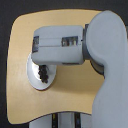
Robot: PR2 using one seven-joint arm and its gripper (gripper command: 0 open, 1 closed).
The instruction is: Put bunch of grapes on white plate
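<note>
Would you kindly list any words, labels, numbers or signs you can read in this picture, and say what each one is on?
None: no readable text shows anywhere in the exterior view.
The arm bears only dark slots and seams, no letters that can be made out.
The white plate, the bunch of grapes and the wooden table are plain.
The picture is small and blurred, so fine print could be missed.

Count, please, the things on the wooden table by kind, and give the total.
White plate: 1
Bunch of grapes: 1, dark, over the plate, under the gripper
Total: 2 things on the wooden table
</note>
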